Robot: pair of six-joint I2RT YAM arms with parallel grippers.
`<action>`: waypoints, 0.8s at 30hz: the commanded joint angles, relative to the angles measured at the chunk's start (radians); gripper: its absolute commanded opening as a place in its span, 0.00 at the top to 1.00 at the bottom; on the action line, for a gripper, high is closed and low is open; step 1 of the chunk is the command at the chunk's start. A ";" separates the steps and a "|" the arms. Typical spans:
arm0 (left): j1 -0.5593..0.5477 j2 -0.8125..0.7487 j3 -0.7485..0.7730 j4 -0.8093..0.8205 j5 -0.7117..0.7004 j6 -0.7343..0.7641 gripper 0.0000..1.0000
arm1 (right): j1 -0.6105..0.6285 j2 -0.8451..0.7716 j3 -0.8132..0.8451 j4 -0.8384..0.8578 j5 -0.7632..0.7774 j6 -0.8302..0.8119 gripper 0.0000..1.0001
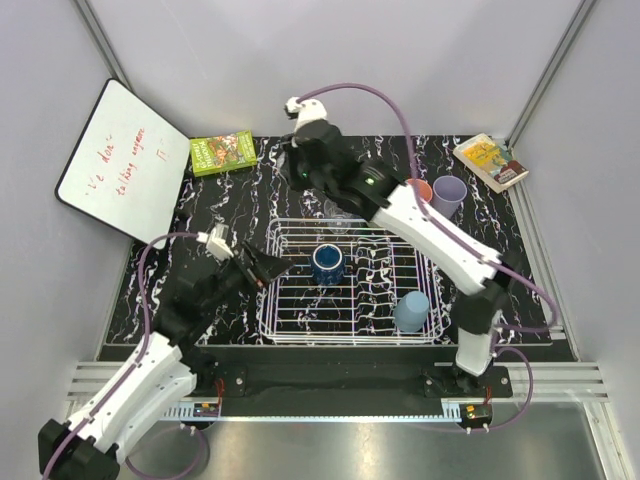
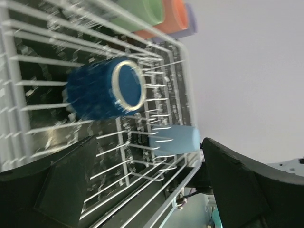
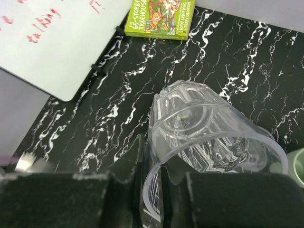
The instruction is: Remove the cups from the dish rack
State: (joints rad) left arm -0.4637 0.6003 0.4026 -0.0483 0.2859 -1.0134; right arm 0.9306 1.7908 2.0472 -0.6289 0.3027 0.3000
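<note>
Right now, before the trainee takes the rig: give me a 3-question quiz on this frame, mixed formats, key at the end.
1. True or false: the dark blue cup is inside the dish rack.
2. What is the right gripper holding? A) the clear glass B) the dark blue cup C) nothing
3. Fill in: the left gripper, at the rack's left side, is ___ (open/shut).

Key: 1 true; 2 A, pinched at the rim; 3 open, with nothing between its fingers.

Bright, even light; left wrist view motion-blurred
</note>
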 commanded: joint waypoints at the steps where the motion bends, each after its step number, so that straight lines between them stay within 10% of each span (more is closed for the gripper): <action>1: 0.002 -0.092 -0.039 -0.109 -0.097 -0.033 0.05 | -0.055 0.203 0.361 -0.232 0.016 -0.004 1.00; 7: 0.002 -0.137 0.016 -0.258 -0.175 0.012 0.07 | -0.150 0.479 0.651 -0.431 -0.082 0.099 1.00; 24: 0.002 -0.050 0.019 -0.274 -0.168 0.022 0.08 | -0.157 0.651 0.587 -0.391 -0.171 0.102 1.00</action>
State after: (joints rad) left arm -0.4641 0.5461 0.4129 -0.2790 0.1394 -1.0176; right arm 0.7620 2.4264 2.6045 -1.0618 0.1604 0.4011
